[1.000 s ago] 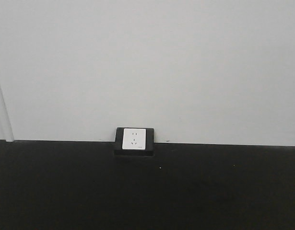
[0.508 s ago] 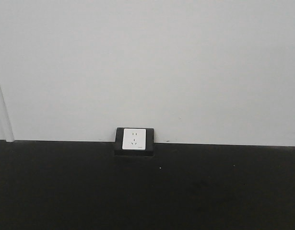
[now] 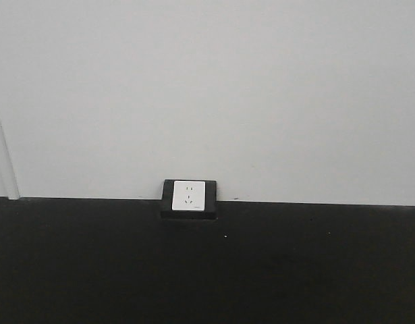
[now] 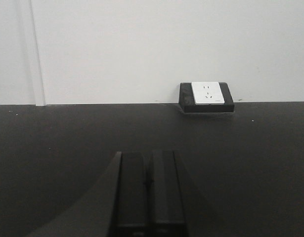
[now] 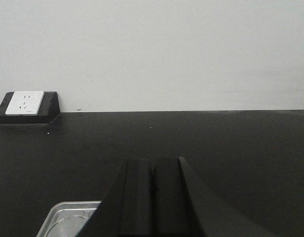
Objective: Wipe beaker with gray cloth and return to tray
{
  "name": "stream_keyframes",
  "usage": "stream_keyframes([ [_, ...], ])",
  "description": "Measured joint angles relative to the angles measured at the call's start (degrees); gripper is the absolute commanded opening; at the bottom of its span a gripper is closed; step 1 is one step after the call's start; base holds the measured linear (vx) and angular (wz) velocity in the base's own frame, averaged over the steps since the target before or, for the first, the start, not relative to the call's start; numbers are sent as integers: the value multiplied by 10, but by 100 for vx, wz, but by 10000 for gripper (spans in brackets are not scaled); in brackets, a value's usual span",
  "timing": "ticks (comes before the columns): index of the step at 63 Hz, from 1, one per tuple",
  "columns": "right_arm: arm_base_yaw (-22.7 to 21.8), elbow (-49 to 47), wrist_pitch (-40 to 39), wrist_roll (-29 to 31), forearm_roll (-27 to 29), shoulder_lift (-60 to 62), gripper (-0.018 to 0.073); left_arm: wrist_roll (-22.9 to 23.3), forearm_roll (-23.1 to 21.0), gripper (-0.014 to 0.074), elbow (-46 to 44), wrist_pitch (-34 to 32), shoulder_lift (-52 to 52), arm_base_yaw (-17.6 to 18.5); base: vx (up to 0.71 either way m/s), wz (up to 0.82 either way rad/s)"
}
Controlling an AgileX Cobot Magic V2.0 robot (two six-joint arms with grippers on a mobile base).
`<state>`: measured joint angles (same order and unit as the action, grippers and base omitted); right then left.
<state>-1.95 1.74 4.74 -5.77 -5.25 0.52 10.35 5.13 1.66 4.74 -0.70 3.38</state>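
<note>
Black matte tabletop (image 3: 207, 270) filled the lower part of every view, running back to a plain white wall (image 3: 207, 88). Where the two met sat a white power socket in a black wedge-shaped housing (image 3: 189, 198), resting on the tabletop against the wall.

My left claw (image 4: 148, 185) showed at the bottom of its wrist view, its two flat black fingers (image 4: 131, 192) pressed side by side with only a thin seam between them and nothing caught there. It was held above the dark surface, pointing toward the wall, with the socket housing off to its right and well apart from it.

My right claw (image 5: 152, 190) looked the same in its own view: both black fingers (image 5: 136, 195) drawn together, nothing gripped. The socket housing lay far off to its left at the wall.

Just beside the right claw, at the lower left edge of that view, I could see one rounded corner of the shallow silvery metal tray (image 5: 60, 212) lying on the tabletop, its low rim catching the light. The rest of it was cut off by the frame and partly hidden behind my fingers, so I could not tell what it held. I saw no gray cloth and no beaker in any view.
</note>
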Motion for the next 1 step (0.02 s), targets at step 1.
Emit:
stream_keyframes([
  [1, 0, 0, 0, 0, 0, 0, -11, 0, 0, -3, 0, 0, 0, 0, 0, 0],
])
